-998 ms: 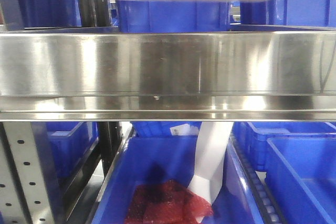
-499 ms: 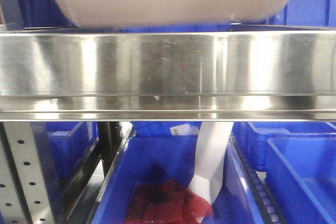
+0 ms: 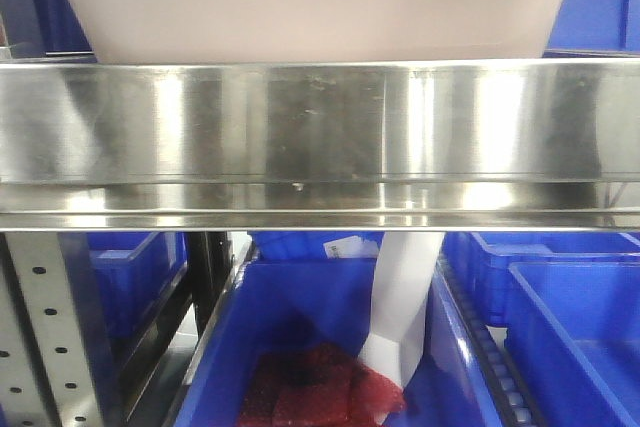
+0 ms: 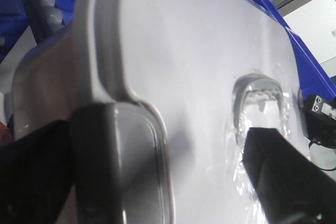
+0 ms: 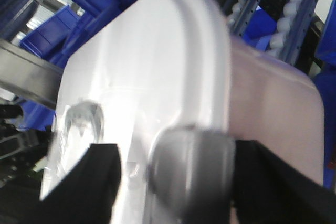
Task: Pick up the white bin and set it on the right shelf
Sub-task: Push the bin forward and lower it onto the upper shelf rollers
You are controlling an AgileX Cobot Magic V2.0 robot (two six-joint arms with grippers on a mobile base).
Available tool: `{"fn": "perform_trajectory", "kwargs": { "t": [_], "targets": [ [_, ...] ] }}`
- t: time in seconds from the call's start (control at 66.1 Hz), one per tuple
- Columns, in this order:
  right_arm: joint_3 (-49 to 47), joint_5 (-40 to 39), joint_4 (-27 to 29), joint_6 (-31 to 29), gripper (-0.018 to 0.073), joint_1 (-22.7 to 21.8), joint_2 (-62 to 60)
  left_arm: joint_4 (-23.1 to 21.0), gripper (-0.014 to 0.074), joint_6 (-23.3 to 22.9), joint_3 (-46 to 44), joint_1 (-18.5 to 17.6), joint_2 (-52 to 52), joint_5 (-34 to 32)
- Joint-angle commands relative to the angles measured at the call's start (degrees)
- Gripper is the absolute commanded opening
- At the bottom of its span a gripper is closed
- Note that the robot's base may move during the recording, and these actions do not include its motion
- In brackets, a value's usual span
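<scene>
The white bin point(image 3: 320, 7) fills the top of the front view, its pinkish-white underside meeting the top edge of the right shelf's brushed steel rail point(image 3: 320, 137). In the left wrist view its glossy lid point(image 4: 184, 51) shows a recessed handle point(image 4: 260, 95). My left gripper point(image 4: 178, 177) is shut on the bin's end, one dark finger point(image 4: 89, 166) outside the rim and the other point(image 4: 283, 171) on the lid. My right gripper point(image 5: 184, 182) is shut on the opposite end of the bin point(image 5: 168, 61), its fingers either side of a grey clasp point(image 5: 191, 171).
Under the rail stand blue open bins point(image 3: 570, 337); the middle one point(image 3: 320, 297) holds a red mesh bundle point(image 3: 320, 392) and a white strip point(image 3: 405, 287). A grey perforated upright point(image 3: 45, 327) rises at the left. More blue bins and roller tracks point(image 5: 294, 3) lie behind.
The white bin has come down in the front view. Its underside now reaches the top of the steel rail, where blue bins showed before.
</scene>
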Motion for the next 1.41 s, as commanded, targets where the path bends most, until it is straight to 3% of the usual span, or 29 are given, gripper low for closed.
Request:
{"fn": "perform_trajectory", "kwargs": {
  "t": [0.0,0.197,0.439,0.605,0.907,0.968,1.028,1.134,1.18,1.21,1.286,1.391],
  "targets": [
    [-2.14,3.57,2.38,-0.29,0.059,0.95,-1.75,-6.69,0.0537,0.08,-1.89,-1.23,-1.83,3.97],
    [-2.14,-2.53,1.21,-0.29,0.0592,0.95,-1.75,-6.59,0.0537,0.08,-1.89,-0.45,-1.83,1.26],
    [-2.14,-10.33,-0.47,-0.62,0.0592,0.49,-1.75,-6.59,0.0536,0.08,-1.89,2.97,-1.83,-0.38],
    [-2.14,-10.88,-0.66,-0.62,0.0589,-0.2,-1.75,-6.59,0.0536,0.08,-1.89,4.69,-1.83,-0.38],
    [-2.14,-9.01,-0.69,-0.62,0.0585,-0.2,-1.75,-6.59,0.0526,0.08,-1.89,4.69,-1.83,-0.17],
    [-2.14,-8.24,-0.69,-0.62,0.0568,-0.2,-1.75,-6.59,0.0483,0.08,-1.89,4.69,-1.83,-0.17],
    [-2.14,-5.91,-0.69,-0.62,0.0461,-0.2,-1.75,-6.59,0.0375,0.08,-1.89,4.69,-1.83,0.12],
    [-2.14,-3.21,-0.69,-0.62,0.0174,-0.2,-1.75,-6.59,0.0064,0.08,-1.89,4.69,-1.83,1.59],
    [-2.14,-3.03,-0.69,-0.62,0.0005,-0.2,-1.75,-6.59,-0.006,0.08,-1.89,4.69,-1.83,1.57],
    [-2.14,-3.1,-0.69,-0.62,0.003,-0.2,-1.75,-6.59,-0.0139,0.08,-1.89,4.69,-1.83,1.57],
    [-2.14,-3.23,-0.69,-0.62,0.0055,-0.2,-1.75,-6.71,-0.0092,0.08,-1.89,4.69,-1.83,1.29],
    [-2.14,-3.8,-0.55,-0.62,0.0054,-0.2,-1.75,-7.25,-0.0099,-0.06,-1.89,4.69,-1.83,-1.43]
  ]
}}
